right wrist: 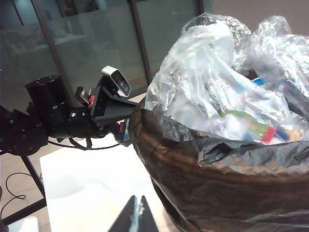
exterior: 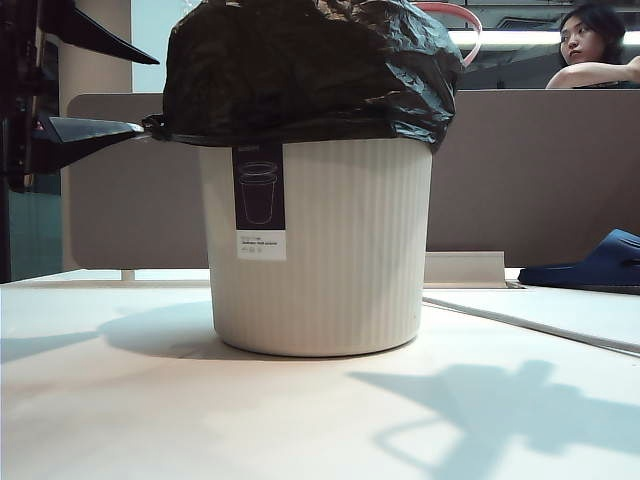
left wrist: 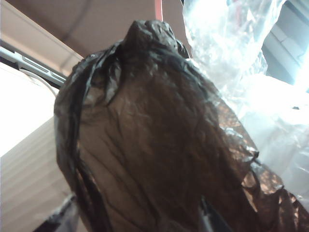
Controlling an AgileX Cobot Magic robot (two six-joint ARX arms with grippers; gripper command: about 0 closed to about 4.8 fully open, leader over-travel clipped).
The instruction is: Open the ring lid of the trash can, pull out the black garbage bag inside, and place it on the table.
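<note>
The bench [exterior: 150, 420] fills the near ground of the exterior view, white and bare but for shadows. On it stands the can [exterior: 330, 250], cream and ribbed, with a tall label [exterior: 259, 205] on its front. The bag [exterior: 310, 70] drapes over the can's rim and bulges above it; its top is cut off by the frame edge. Behind the bag's upper right, only a short pink arc of the lid [exterior: 462, 20] shows, the rest hidden.

The left end effector [exterior: 150, 127] comes in from the left at rim height, 1 dark finger ending at the bag's edge; the exterior view does not show whether it touches. In the left wrist view the bag [left wrist: 159, 145] fills almost everything, so the fingers are hidden, though the jaws are spread wide; a grip cannot be told. Clear film [left wrist: 231, 58] rises beside the black plastic.

The right end effector [right wrist: 135, 217] is closed, its 2 tips pressed together beside the bag [right wrist: 217, 183], holding nothing. Film [right wrist: 217, 72] and blurred coloured litter top the bag.

Farther back stand a partition [exterior: 530, 170], a blue slipper [exterior: 595, 265] and a person [exterior: 590, 50].
</note>
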